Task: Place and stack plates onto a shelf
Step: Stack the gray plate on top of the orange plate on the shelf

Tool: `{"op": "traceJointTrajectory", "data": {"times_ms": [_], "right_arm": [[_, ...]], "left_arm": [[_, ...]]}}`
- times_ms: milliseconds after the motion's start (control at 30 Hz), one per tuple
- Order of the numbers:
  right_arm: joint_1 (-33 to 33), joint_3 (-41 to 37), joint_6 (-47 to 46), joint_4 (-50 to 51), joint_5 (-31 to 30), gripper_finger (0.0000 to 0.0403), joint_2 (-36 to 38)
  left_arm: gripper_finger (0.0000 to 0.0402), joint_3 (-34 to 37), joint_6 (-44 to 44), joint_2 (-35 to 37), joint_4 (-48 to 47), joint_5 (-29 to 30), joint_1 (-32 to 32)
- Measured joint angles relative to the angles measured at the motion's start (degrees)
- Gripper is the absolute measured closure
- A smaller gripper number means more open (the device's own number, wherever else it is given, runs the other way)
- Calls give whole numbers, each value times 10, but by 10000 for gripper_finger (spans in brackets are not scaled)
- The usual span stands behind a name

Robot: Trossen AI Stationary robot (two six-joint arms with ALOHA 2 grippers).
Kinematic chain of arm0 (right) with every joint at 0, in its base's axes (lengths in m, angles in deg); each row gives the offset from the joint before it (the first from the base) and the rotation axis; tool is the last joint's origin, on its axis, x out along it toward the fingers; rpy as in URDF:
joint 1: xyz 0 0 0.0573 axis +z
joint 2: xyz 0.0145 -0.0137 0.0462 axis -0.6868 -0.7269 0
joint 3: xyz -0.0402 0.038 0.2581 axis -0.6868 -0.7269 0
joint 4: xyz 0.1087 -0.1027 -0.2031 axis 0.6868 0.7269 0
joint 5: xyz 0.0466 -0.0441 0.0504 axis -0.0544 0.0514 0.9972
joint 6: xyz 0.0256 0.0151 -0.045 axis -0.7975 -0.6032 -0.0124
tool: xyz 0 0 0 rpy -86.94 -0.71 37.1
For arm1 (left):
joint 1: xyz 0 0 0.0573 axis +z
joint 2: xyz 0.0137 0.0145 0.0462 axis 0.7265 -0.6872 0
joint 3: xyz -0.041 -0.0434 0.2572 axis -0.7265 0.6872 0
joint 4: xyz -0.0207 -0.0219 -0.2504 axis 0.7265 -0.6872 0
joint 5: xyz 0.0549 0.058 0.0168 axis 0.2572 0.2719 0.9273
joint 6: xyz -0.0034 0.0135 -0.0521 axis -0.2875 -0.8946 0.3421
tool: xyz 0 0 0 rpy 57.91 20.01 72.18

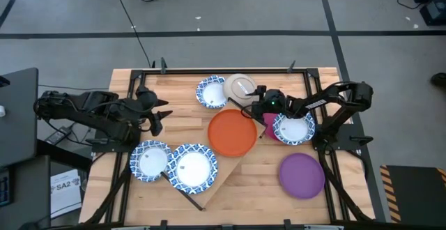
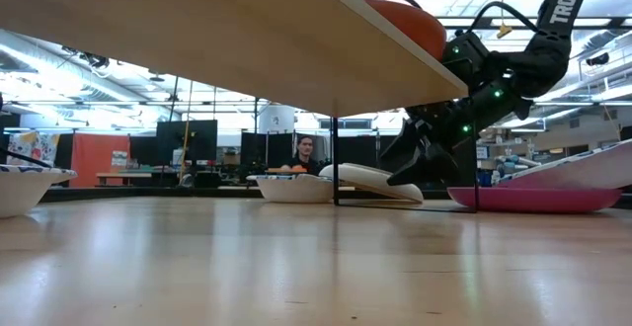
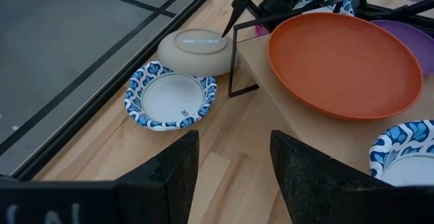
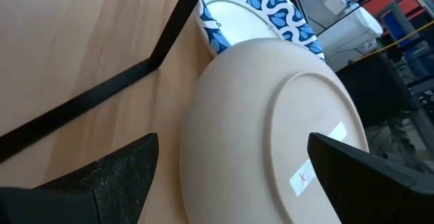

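A beige plate [image 1: 239, 87] lies upside down on the table at the far side, next to a blue-rimmed plate [image 1: 210, 93]. My right gripper [image 1: 251, 103] is open and slants down at the beige plate [image 4: 271, 136], one finger on each side of its rim. The shelf [image 1: 221, 166] runs slantwise across the table's middle. It carries the orange plate [image 1: 232, 132] and a blue-rimmed plate [image 1: 193, 167]. My left gripper [image 1: 160, 115] is open and empty at the table's left, and its wrist view [image 3: 234, 176] looks toward the shelf. My right gripper's fingers come slanting down from the table's right at the beige plate's rim [image 2: 387, 182]. One finger [image 4: 115, 176] stands clear of the rim. The other finger [image 4: 366, 170] lies over the plate's upturned base. I cannot tell whether either touches it.
A blue-rimmed plate [image 1: 293, 127] sits on the magenta plate [image 1: 267, 124] under my right arm. The purple plate [image 1: 302, 175] lies near the right front. Another blue-rimmed plate [image 1: 150, 160] lies at the left front. The shelf's black rod support [image 3: 234, 61] stands close to the beige plate.
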Motion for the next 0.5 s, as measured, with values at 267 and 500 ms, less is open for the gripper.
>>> {"op": "traceJointTrajectory", "data": {"times_ms": [267, 500], "right_arm": [[0, 0, -5, 0, 13, 19, 0], [8, 0, -36, -9, 14, 19, 0]], "left_arm": [[212, 0, 3, 0, 0, 0, 0], [212, 0, 4, 0, 0, 0, 0]]}}
